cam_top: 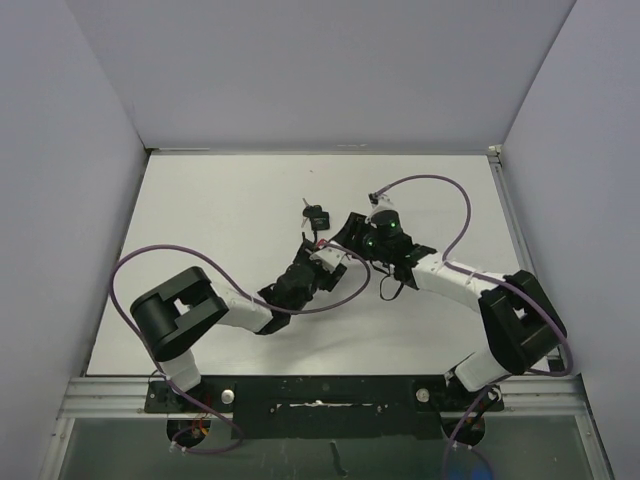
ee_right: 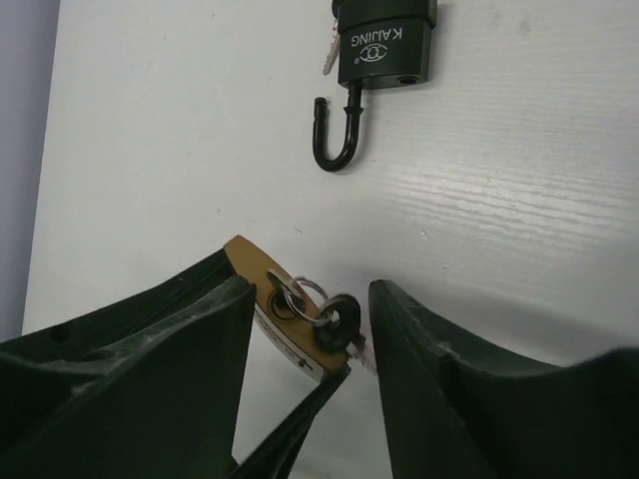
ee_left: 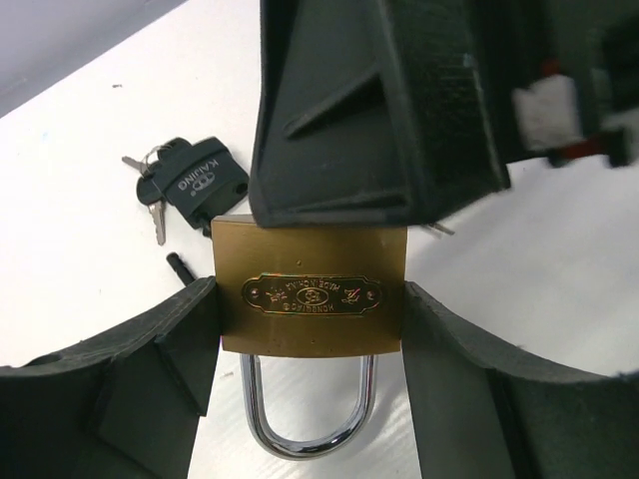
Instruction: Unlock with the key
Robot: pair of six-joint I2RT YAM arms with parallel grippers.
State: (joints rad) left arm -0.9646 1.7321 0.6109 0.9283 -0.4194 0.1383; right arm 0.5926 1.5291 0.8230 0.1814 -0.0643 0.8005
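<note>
My left gripper (ee_left: pixel 310 334) is shut on a brass padlock (ee_left: pixel 312 261), one finger on each side of its body. Its steel shackle (ee_left: pixel 308 442) points toward the camera and looks closed. In the top view the left gripper (cam_top: pixel 325 260) meets my right gripper (cam_top: pixel 350 234) at the table's middle. In the right wrist view the padlock's bottom (ee_right: pixel 247 257) shows, with a key (ee_right: pixel 337 334) on a small ring stuck in its keyhole. My right gripper (ee_right: pixel 310 319) is open, its fingers on either side of the key, apart from it.
A black padlock marked KAIJING (ee_right: pixel 387 45) lies just beyond, its shackle (ee_right: pixel 334 150) swung open and keys beside it. It also shows in the left wrist view (ee_left: pixel 200 185) and the top view (cam_top: pixel 316 213). Grey walls enclose the white table (cam_top: pixel 200 220).
</note>
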